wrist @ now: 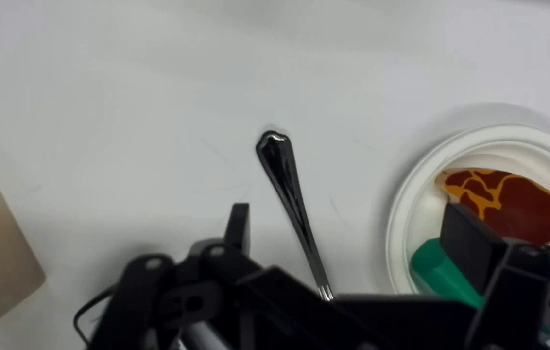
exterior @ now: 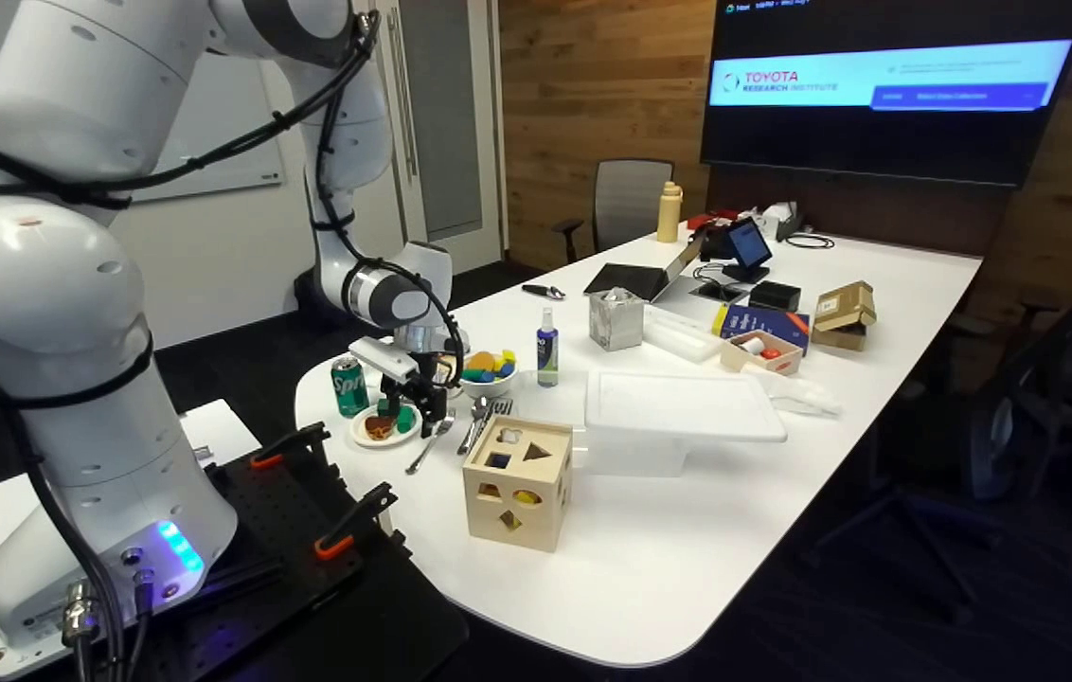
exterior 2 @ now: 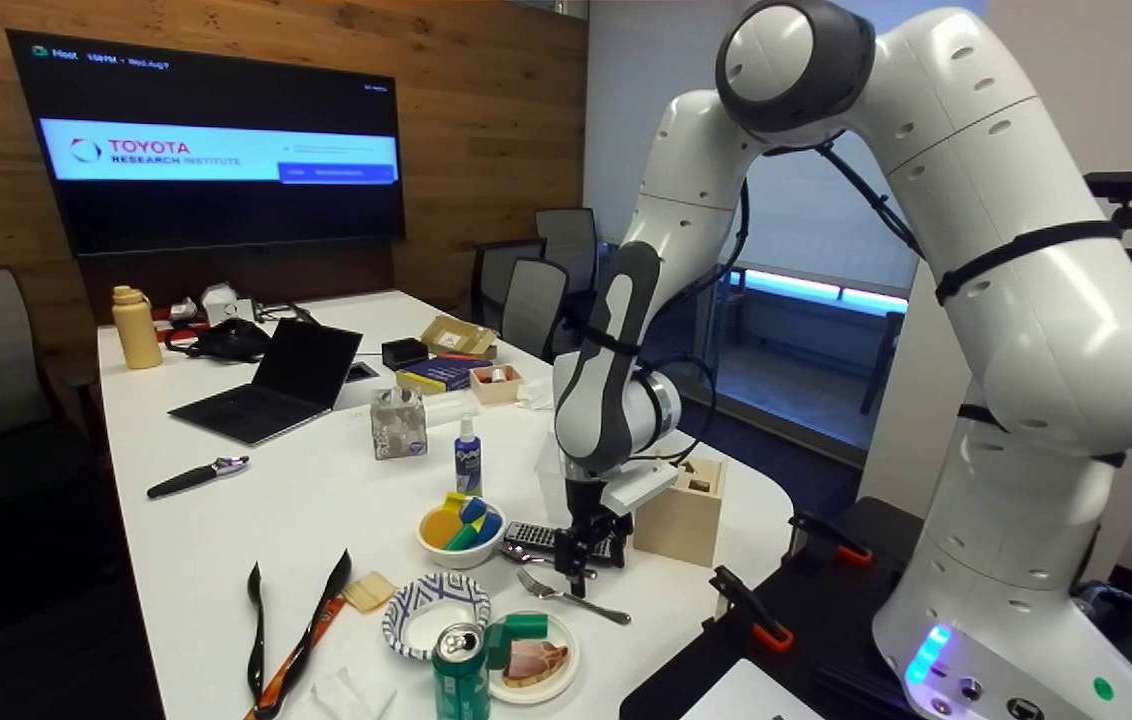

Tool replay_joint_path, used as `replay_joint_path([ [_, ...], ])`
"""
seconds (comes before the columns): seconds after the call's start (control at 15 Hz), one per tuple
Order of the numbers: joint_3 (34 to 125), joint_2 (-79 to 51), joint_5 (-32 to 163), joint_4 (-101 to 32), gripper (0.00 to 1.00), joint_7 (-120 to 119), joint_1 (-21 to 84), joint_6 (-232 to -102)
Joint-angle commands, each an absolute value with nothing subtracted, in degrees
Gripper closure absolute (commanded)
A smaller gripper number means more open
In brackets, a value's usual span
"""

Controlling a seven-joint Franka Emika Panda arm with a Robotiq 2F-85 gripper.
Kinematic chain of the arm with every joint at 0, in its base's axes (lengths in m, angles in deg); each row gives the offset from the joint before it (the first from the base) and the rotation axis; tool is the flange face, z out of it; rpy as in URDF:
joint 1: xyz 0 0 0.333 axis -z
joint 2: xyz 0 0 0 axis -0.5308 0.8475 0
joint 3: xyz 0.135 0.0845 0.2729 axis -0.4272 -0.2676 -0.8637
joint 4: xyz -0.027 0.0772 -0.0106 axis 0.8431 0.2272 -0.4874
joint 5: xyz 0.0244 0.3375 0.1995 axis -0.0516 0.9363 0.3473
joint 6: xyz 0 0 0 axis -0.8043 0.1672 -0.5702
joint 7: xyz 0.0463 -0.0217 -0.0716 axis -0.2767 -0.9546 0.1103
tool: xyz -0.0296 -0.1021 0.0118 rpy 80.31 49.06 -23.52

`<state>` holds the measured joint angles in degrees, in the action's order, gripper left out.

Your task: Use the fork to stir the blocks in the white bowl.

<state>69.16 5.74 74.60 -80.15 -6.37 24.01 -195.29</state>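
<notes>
The fork (exterior 2: 573, 597) lies on the table, beside the white plate (exterior 2: 574, 660). In the wrist view its handle (wrist: 296, 214) runs between my fingers and its head is hidden by the gripper. My gripper (exterior 2: 576, 575) points down over the fork, open and empty. In the wrist view the gripper (wrist: 352, 233) has one finger beside the fork and one over the plate. The white bowl (exterior 2: 454, 557) stands behind the fork, holding yellow, orange, blue and green blocks (exterior 2: 461, 524). In an exterior view the bowl (exterior: 491, 386) is partly hidden behind the wrist.
Near the gripper are a spoon (exterior 2: 531, 556), a remote (exterior 2: 536, 535), a wooden box with holes (exterior: 517, 483) and a white container (exterior: 683, 407). The plate bears toy meat and green pieces. A patterned bowl (exterior 2: 396, 625), green can (exterior 2: 461, 675) and spray bottle (exterior 2: 467, 460) stand around.
</notes>
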Motion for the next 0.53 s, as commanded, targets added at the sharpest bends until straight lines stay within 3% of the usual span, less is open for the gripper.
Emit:
replay_joint_path([
  [0.0,69.6,10.8,71.7,-78.2,0.0,-6.7,24.4,-200.9],
  [0.47,71.5,16.9,69.5,-76.8,0.0,-5.6,22.7,-209.2],
])
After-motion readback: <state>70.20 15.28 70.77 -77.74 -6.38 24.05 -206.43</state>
